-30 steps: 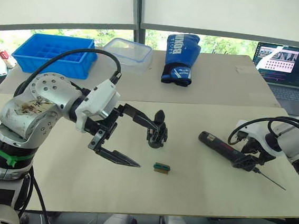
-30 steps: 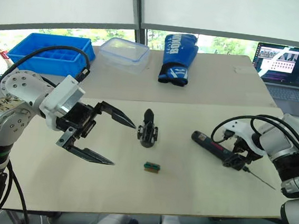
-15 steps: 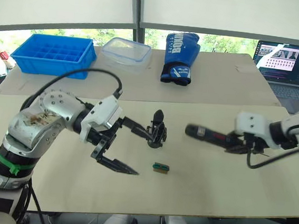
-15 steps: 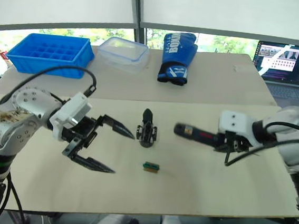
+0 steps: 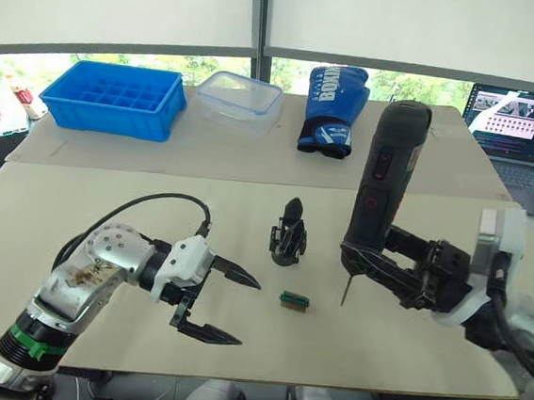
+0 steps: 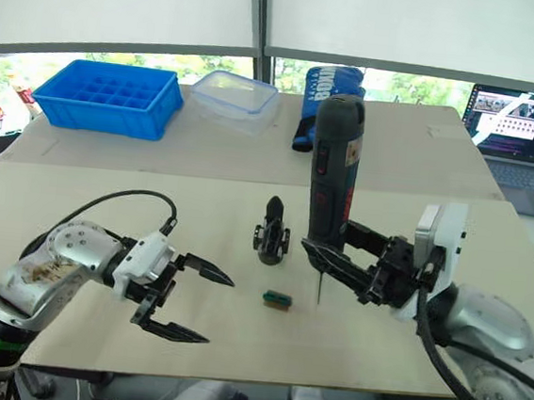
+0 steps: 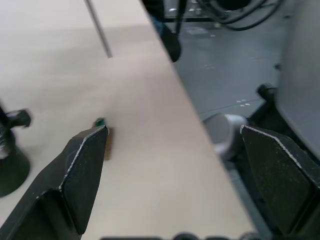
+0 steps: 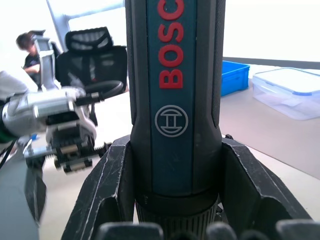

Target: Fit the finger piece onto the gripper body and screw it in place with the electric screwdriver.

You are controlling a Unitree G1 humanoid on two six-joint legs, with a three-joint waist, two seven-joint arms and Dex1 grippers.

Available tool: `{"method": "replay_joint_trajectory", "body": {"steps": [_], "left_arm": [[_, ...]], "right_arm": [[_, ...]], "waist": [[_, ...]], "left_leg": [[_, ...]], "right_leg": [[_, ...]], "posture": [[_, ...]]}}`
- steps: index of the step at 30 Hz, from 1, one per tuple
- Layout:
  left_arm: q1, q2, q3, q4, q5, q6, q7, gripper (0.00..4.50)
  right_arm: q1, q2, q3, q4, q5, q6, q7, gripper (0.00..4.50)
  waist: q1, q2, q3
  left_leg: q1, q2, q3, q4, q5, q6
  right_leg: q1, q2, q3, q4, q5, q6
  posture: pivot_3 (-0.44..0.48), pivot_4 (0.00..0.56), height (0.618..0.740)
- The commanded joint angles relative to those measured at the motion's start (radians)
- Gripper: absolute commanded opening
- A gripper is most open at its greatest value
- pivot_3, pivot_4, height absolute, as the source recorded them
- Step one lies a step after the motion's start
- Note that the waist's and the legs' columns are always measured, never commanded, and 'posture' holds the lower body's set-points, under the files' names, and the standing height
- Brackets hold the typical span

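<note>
Holding the electric screwdriver (image 5: 383, 178) upright in clamped right fingers (image 5: 402, 270), left fingers (image 5: 208, 300) spread empty; next, bit onto gripper body (image 5: 288, 241).

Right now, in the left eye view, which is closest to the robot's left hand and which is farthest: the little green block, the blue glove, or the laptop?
From the left hand:
1. The little green block, just to its right on the near table.
2. The blue glove, on the far table by the window.
3. The laptop, at the far right corner.
</note>
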Motion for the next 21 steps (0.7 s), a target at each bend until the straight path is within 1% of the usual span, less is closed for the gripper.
{"method": "replay_joint_trajectory", "body": {"steps": [1,5,10,14,21], "left_arm": [[0.018,-0.032,-0.004,0.052,0.052,-0.092,0.031,4.50],[0.037,-0.059,-0.022,0.139,0.120,-0.207,0.034,4.50],[0.028,-0.105,-0.041,0.204,0.163,-0.286,0.058,4.50],[0.010,-0.122,-0.065,0.242,0.192,-0.326,0.044,4.50],[-0.023,-0.146,-0.086,0.286,0.204,-0.331,0.047,4.50]], "right_arm": [[-0.004,0.040,0.084,-0.020,-0.059,-0.118,-0.019,1.91],[-0.007,0.060,0.189,0.029,-0.143,-0.207,0.014,1.91],[-0.007,0.052,0.290,0.066,-0.258,-0.326,0.068,1.91],[-0.012,0.065,0.317,0.088,-0.278,-0.378,0.076,1.91],[-0.016,0.076,0.349,0.120,-0.297,-0.427,0.087,1.91]], "waist": [[-0.004,0.000,0.000],[-0.009,0.000,0.000],[-0.010,0.000,0.000],[-0.011,0.000,0.000],[-0.015,0.000,0.000]], "left_leg": [[0.000,0.000,0.000,0.000,0.000,0.000],[0.001,0.000,0.000,0.000,0.000,0.000],[0.001,0.000,0.000,-0.001,0.000,0.000],[0.000,0.000,0.000,-0.001,0.000,0.000],[0.000,0.000,0.000,-0.001,0.000,0.000]], "right_leg": [[0.000,0.000,0.000,0.000,0.000,0.000],[0.000,0.001,0.000,0.000,0.000,0.000],[0.000,0.001,0.000,0.000,0.000,0.000],[0.000,0.001,0.000,0.000,0.000,0.000],[-0.001,0.002,0.000,0.000,0.000,0.000]], "posture": [[0.000,0.150,0.740],[0.000,0.150,0.740],[0.000,0.150,0.740],[0.000,0.150,0.740],[0.000,0.150,0.740]]}}
